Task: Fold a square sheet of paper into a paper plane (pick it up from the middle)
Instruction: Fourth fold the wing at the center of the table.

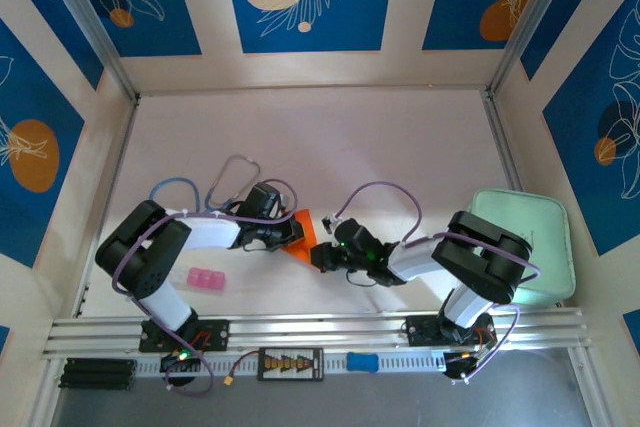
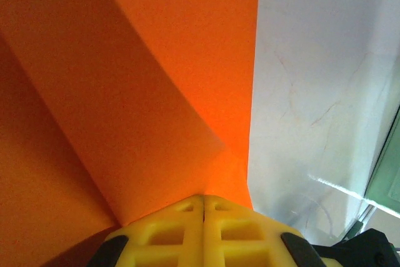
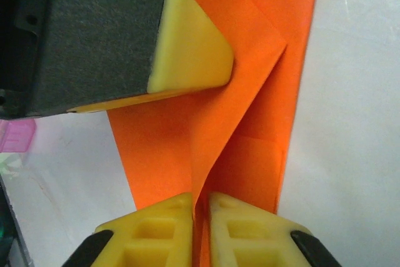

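Nearest the lens in the right wrist view: yellow moulded fingertips of the right gripper (image 3: 200, 203), part open around a raised fold of the orange sheet (image 3: 187, 142), with paper standing upright in the narrow gap between them; in the left wrist view, left gripper (image 2: 204, 199) pressed tight together, pinching the same sheet at the root of a broad flap curled up and over.

Beyond the fingers, white tabletop (image 1: 400, 137), matte, faintly scuffed and veined, with a streak of sheen toward its right edge; boxed in by cream walls with blue panels (image 1: 330, 7) bearing white leaf outlines and orange and cream discs; aluminium posts at the far corners, aluminium rails (image 1: 330, 325) along the near edge.

Paper thin, bright, plain, finely grained up close; edges crisp and straight; one diagonal crease ending in a sharp flap corner.

From the right wrist, a strip with its long axis running straight away from the right gripper, passing under the left gripper's yellow pad.

From above, lying in the middle of the tabletop's near half, between both grippers and mostly hidden by them; pointing direction unclear there.

Small pink block (image 1: 207, 280) toward the near left corner; pale green rounded tray (image 1: 540, 227) at the right edge, toward the near corner.
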Robot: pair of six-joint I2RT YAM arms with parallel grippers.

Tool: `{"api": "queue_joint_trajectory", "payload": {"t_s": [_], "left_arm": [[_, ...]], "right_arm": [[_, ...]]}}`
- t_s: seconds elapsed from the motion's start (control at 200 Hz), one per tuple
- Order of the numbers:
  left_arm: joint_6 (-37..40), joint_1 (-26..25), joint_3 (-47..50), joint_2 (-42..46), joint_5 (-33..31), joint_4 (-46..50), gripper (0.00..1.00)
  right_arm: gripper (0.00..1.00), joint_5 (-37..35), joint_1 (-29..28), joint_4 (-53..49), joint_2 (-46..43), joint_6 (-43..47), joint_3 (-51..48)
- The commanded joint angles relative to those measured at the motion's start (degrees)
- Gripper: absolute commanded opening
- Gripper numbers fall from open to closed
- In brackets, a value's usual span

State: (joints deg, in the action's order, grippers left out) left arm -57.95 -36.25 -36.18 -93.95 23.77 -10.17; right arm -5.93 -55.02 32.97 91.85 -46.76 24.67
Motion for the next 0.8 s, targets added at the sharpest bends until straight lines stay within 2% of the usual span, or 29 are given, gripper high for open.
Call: {"api": "queue_joint_trajectory", "payload": {"t_s": [0.0, 0.215, 0.795], "left_arm": [[1.7, -0.5, -0.7, -0.8, 0.1, 2.2, 0.04], [1.5, -0.4, -0.5, -0.9, 0.2, 1.6, 0.04], [1.5, -0.4, -0.2, -0.8, 0.6, 1.0, 0.04]], "right_arm": [[0.17, 3.5, 1.0, -9.6, -1.3, -1.5, 1.1], [0.21, 6.5, 1.7, -12.3, -5.2, -3.0, 1.6], [0.27, 15.3, 6.8, -14.9, -6.5, -4.4, 3.7]]}}
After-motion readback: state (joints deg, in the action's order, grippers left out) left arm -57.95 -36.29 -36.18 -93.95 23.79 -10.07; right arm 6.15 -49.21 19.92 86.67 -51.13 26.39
